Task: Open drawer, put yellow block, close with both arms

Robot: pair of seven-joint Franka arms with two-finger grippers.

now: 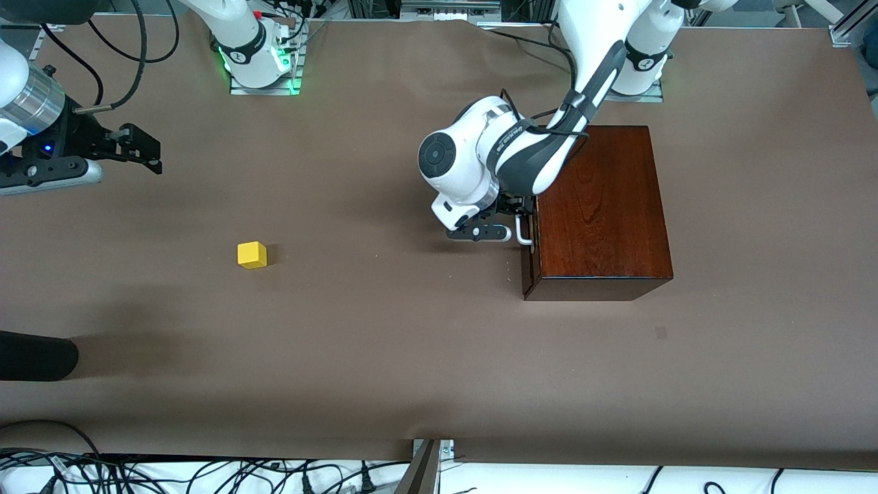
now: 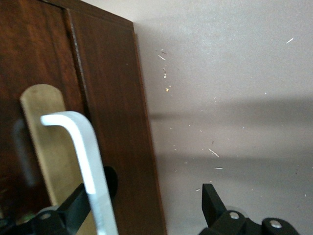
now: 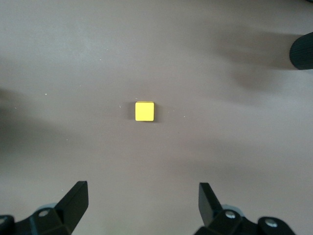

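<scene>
The dark mahogany box (image 1: 603, 213) stands toward the left arm's end of the table, its drawer (image 2: 44, 63) shut. The white bar handle (image 1: 523, 232) (image 2: 85, 161) sticks out of the drawer front. My left gripper (image 1: 516, 218) (image 2: 144, 196) is at that front, open. One finger (image 2: 73, 208) lies against the handle and the other finger (image 2: 212, 200) is well clear of it over the table. The yellow block (image 1: 252, 254) (image 3: 144, 111) lies alone on the brown table. My right gripper (image 1: 152, 154) (image 3: 143, 188) hangs open in the air above the table at the right arm's end, with nothing between its fingers.
A dark rounded object (image 1: 34, 355) (image 3: 302, 51) juts in at the right arm's end, nearer the camera than the block. Cables (image 1: 206, 473) run along the table's near edge. The arm bases (image 1: 260, 62) stand along the far edge.
</scene>
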